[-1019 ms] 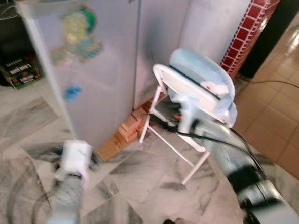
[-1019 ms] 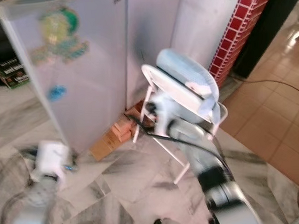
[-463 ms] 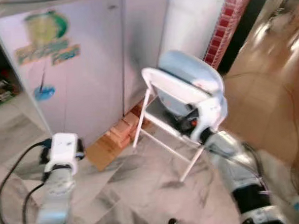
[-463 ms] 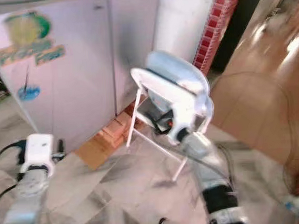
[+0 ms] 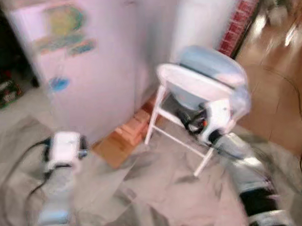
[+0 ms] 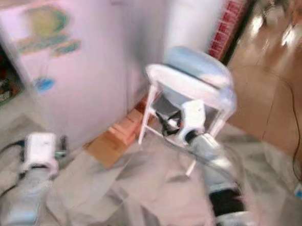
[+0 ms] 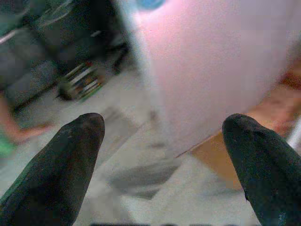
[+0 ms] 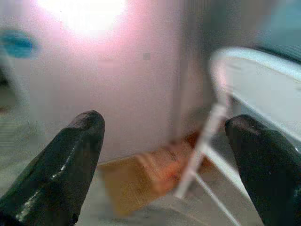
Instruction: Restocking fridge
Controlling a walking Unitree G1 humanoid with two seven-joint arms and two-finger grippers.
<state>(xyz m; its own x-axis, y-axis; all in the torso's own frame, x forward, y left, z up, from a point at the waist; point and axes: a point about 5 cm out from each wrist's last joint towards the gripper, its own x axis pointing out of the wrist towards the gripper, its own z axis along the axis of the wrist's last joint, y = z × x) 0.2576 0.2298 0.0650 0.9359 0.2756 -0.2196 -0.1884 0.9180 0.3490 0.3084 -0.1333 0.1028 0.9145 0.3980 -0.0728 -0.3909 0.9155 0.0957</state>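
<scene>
One pale fridge [image 5: 94, 65], door closed and bearing blurred green, yellow and blue stickers, stands ahead on the marble floor [image 5: 146, 195]. One white folding chair [image 5: 201, 89] stands just beside it. Left gripper [image 7: 162, 155] and right gripper [image 8: 164, 155]: fingers spread wide, empty.

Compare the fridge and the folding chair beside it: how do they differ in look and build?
The fridge is a tall, solid pale box with colourful stickers; the folding chair is lower, an open white frame with thin legs and a dark grey seat. Bricks lie beside the fridge; the chair's legs meet the floor. Both stand on marble tiles.
</scene>
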